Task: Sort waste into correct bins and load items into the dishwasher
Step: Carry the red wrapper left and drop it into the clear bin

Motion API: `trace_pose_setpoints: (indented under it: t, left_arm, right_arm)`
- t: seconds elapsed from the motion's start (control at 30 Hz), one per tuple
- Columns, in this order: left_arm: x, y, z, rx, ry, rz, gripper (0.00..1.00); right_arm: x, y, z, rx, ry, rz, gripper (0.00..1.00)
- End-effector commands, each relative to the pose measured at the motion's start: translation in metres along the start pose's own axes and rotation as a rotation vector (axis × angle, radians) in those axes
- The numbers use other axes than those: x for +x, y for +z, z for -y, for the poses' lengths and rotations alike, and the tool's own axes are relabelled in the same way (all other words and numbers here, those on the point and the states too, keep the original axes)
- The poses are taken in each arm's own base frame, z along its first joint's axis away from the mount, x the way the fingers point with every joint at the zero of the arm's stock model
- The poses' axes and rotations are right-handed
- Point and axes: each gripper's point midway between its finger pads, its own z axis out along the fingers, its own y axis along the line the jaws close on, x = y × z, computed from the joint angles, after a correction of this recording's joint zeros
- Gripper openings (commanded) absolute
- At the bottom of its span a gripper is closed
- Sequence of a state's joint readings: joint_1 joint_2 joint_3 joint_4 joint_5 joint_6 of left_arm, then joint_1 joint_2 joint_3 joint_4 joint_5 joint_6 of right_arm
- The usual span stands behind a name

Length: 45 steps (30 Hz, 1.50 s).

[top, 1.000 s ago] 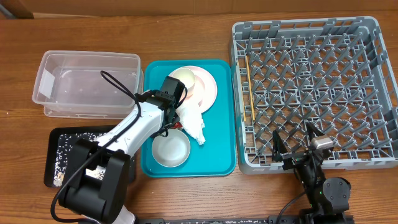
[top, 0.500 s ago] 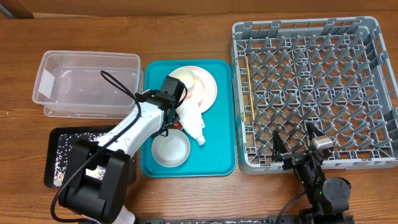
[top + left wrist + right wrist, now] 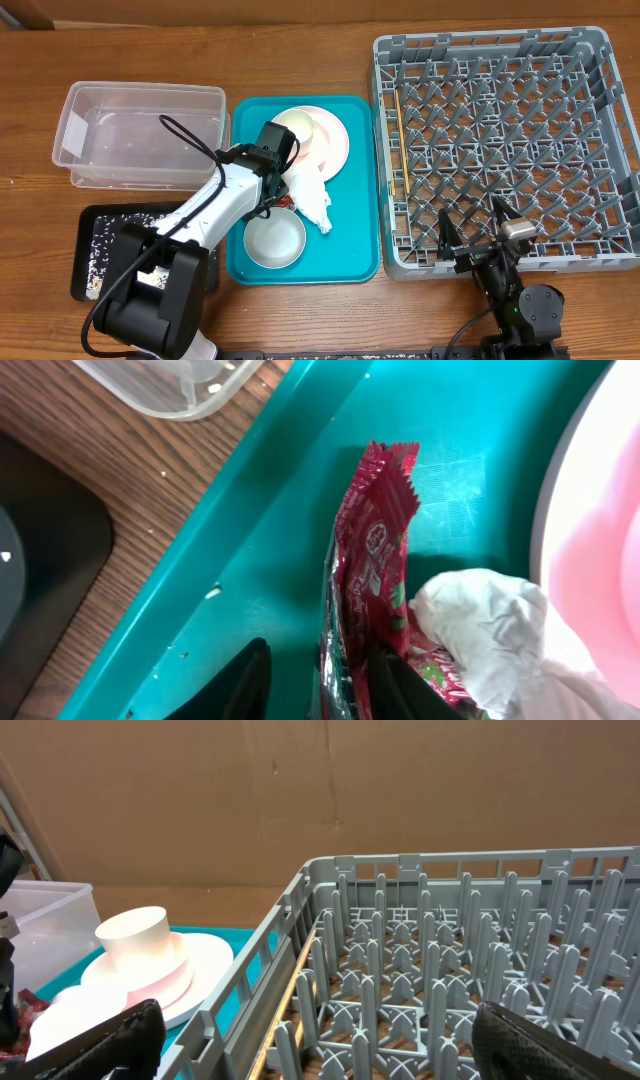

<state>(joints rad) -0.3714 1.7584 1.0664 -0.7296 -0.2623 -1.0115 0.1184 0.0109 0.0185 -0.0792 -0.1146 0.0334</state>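
Bright, even light from above, with soft, short shadows. The overhead view is sharp. The teal tray (image 3: 260, 540) shows a pale sheen close up. The right gripper (image 3: 315, 1020) has dark, blurred fingers (image 3: 100, 1040).

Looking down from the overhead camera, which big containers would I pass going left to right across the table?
Clear tub → teal tray → grey rack. The black tray lies in front of the tub in the same stretch, so it is left out of the order.
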Motion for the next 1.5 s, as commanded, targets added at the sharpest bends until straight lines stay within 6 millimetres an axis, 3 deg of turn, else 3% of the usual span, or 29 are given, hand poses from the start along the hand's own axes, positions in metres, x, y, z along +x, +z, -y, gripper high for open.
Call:
trace_pose_setpoints:
  t: [0.0,0.23,0.4,0.47,0.6,0.83,0.93,1.13,1.3,1.47]
  left_arm:
    - [0.004,0.005,-0.001,-0.004,-0.004,-0.012,0.31]
    - [0.004,0.008,-0.003,-0.020,0.000,-0.009,0.30]
    - [0.005,0.015,-0.007,-0.050,0.005,-0.008,0.04]
    - [0.000,0.012,-0.007,-0.049,0.000,0.009,0.04]
    - [-0.021,-0.010,-0.006,-0.043,-0.016,0.087,0.04]
    - [-0.051,-0.068,0.005,0.071,-0.017,0.189,0.04]
    - [-0.066,-0.092,0.000,0.101,-0.049,0.270,0.05]
    - [-0.097,-0.122,-0.012,0.123,-0.129,0.416,0.06]
    - [-0.131,-0.133,-0.031,0.147,-0.250,0.488,0.05]
    - [-0.165,-0.125,-0.058,0.171,-0.385,0.487,0.04]
  right_arm:
    - [0.002,0.000,0.002,0.010,0.005,0.004,1.00]
    - [0.002,0.000,0.002,0.010,0.005,0.004,1.00]
    - [0.002,0.000,0.002,0.010,0.005,0.004,1.00]
    - [0.002,0.000,0.002,0.010,0.005,0.004,1.00]
    - [0.002,0.000,0.002,0.010,0.005,0.004,1.00]
    - [0.002,0.000,0.002,0.010,0.005,0.004,1.00]
    - [0.002,0.000,0.002,0.010,0.005,0.004,1.00]
    - [0.002,0.000,0.002,0.010,0.005,0.004,1.00]
    - [0.002,0.000,0.002,0.010,0.005,0.004,1.00]
    - [0.002,0.000,0.002,0.010,0.005,0.004,1.00]
